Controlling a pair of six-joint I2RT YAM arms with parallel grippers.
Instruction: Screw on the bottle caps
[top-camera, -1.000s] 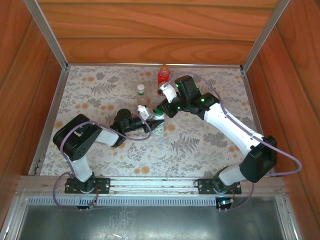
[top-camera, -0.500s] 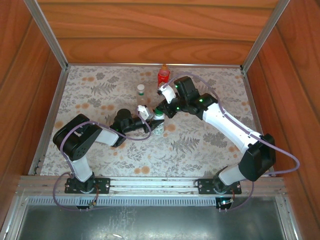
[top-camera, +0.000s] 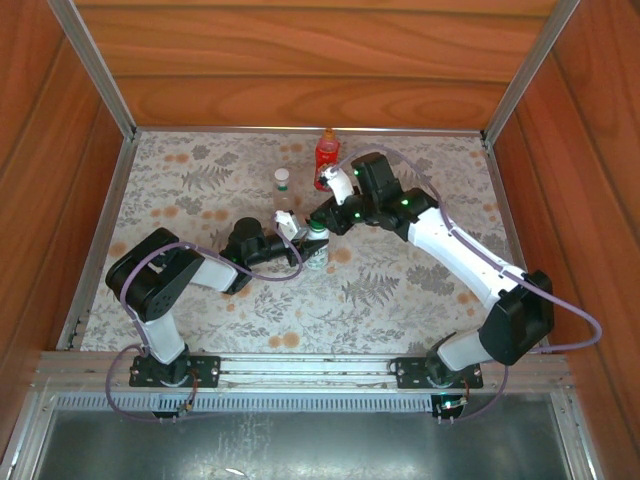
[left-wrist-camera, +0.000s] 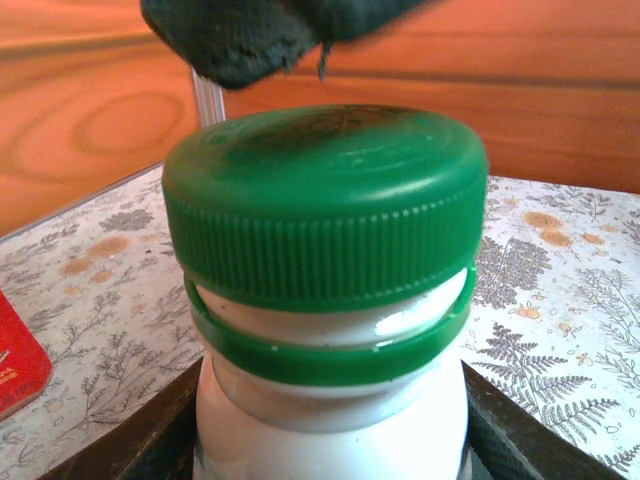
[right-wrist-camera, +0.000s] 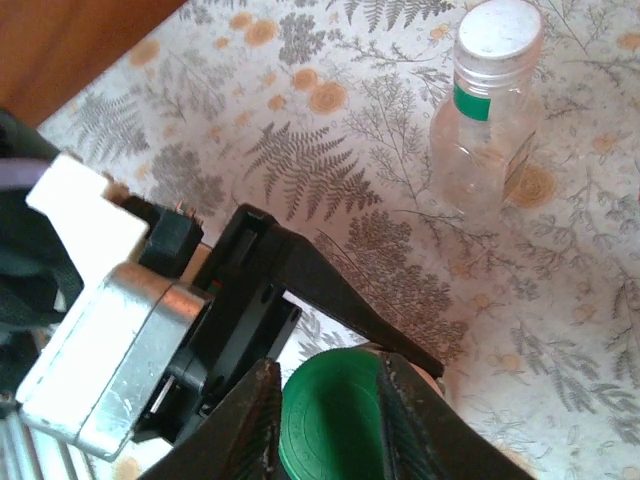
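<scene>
scene: floral-print table (top-camera: 400, 290) inside a wood-walled enclosure, both arms reaching to mid-table.
white bottle (left-wrist-camera: 330, 430): upright near the middle of the table, just in front of the clear bottle, clamped at the body.
green cap (left-wrist-camera: 325, 220): seated on the white bottle's neck; a narrow gap shows white between the cap's skirt and the green ring below it.
left gripper (top-camera: 305, 245): comes in from the left side, jaws closed tight on the white bottle's body, one dark finger (left-wrist-camera: 130, 450) on each side below the neck.
right gripper (right-wrist-camera: 326, 372): over the bottle from above, jaws parted about cap-wide, one on each side of the green cap in the right wrist view; in the left wrist view a dark pad (left-wrist-camera: 240, 35) sits just above the cap's top. contact with the cap: cannot tell.
clear bottle (right-wrist-camera: 485, 120): upright, white cap on, green band at the neck, apart from both grippers.
red bottle (top-camera: 326, 155): lying on its side near the table's far edge, behind the right gripper, not touched.
</scene>
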